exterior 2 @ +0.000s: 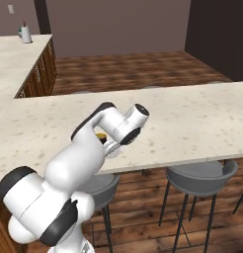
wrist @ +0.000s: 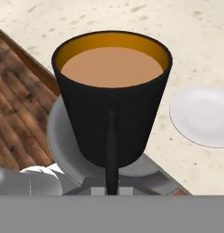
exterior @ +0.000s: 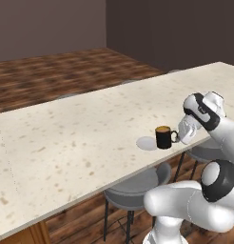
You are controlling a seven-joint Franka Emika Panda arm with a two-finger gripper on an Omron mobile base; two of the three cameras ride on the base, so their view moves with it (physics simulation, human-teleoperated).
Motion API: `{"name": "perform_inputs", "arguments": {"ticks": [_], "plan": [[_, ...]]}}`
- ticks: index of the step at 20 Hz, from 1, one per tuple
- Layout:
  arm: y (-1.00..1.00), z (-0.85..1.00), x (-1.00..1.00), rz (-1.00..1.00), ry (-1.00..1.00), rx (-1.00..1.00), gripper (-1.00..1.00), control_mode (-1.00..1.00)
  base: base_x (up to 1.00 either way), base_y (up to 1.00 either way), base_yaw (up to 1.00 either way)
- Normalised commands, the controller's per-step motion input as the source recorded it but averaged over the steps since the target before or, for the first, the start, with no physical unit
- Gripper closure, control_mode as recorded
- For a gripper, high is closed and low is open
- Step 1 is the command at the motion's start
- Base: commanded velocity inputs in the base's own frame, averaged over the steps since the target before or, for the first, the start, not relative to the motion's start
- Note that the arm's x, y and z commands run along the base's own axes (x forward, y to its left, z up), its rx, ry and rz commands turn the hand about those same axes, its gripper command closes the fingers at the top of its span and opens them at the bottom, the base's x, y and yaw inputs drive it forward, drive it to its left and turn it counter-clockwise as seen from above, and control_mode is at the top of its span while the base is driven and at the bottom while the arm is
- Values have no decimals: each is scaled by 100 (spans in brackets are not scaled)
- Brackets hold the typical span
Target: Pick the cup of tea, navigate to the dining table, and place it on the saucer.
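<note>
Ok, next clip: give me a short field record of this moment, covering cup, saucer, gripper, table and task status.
cup of tea: black mug, brown tea inside, upright, held by its handle
saucer: pale disc lying flat on the table, bare, just beside the cup
cup vs saucer: cup is next to the saucer, not over its centre; whether it touches the tabletop cannot be told
gripper: shut on the cup's handle
dining table: speckled cream top, grey stools tucked under its near edge
task status: cup carried to the table, not yet placed on the saucer
</note>
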Motion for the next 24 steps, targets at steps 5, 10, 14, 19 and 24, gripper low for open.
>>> {"name": "perform_inputs", "arguments": {"ticks": [5, 10, 14, 19, 24], "plan": [[0, -16, 23, 11, 0, 9, 100, -100, 0, 0, 0], [0, -16, 24, 7, 0, 5, 100, -100, 0, 0, 0], [0, -18, 26, 5, 0, 1, 100, -100, 0, 0, 0], [0, -17, 25, 3, 0, 0, 100, -100, 0, 0, 0], [1, -13, 4, 3, 0, 0, 100, -100, 0, 0, 0]]}}
